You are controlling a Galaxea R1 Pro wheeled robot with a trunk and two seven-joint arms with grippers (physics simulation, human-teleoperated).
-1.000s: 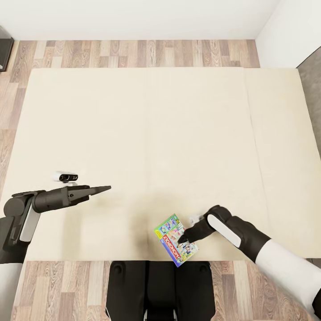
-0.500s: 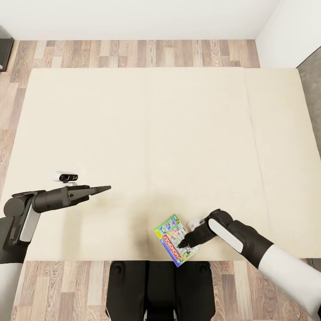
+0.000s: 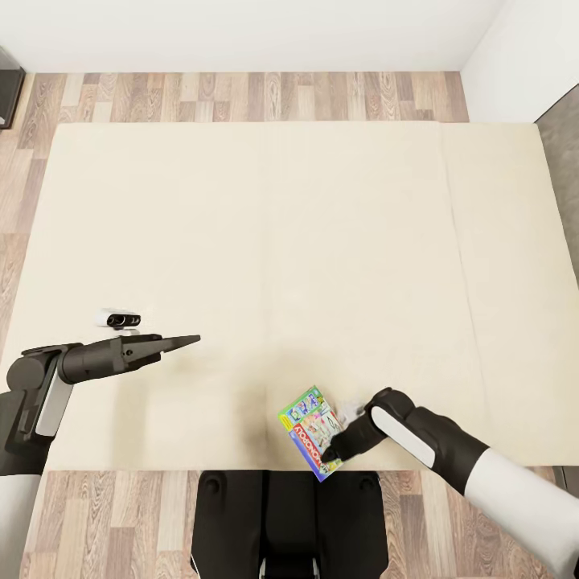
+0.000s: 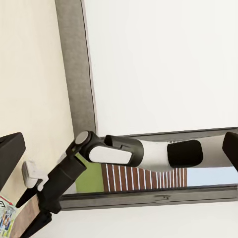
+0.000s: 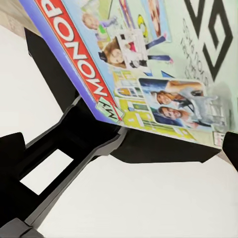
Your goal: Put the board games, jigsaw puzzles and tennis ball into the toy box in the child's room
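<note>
The Monopoly board game (image 3: 312, 428) lies flat on the bed (image 3: 265, 241), at the front edge of the beige mattress. My right gripper (image 3: 329, 455) is low over the box's near right corner, at the mattress edge. In the right wrist view the box (image 5: 144, 64) shows close, and the dark fingers (image 5: 11, 148) stand far apart with the box's edge in view between them. My left gripper (image 3: 190, 341) hovers above the front left of the mattress, far from the box. Its fingers (image 4: 9, 153) are spread wide, and that view also takes in my right arm (image 4: 119, 151).
Wood-plank floor (image 3: 241, 96) runs behind and beside the bed, with a white wall beyond. A dark cabinet (image 3: 8, 88) stands at the far left. Grey padded frame (image 3: 563, 153) borders the right end of the bed. My black base (image 3: 281, 515) touches the front edge.
My right gripper has slid along the Monopoly box toward the bed's front edge. The box, the left arm and the camera have not moved.
</note>
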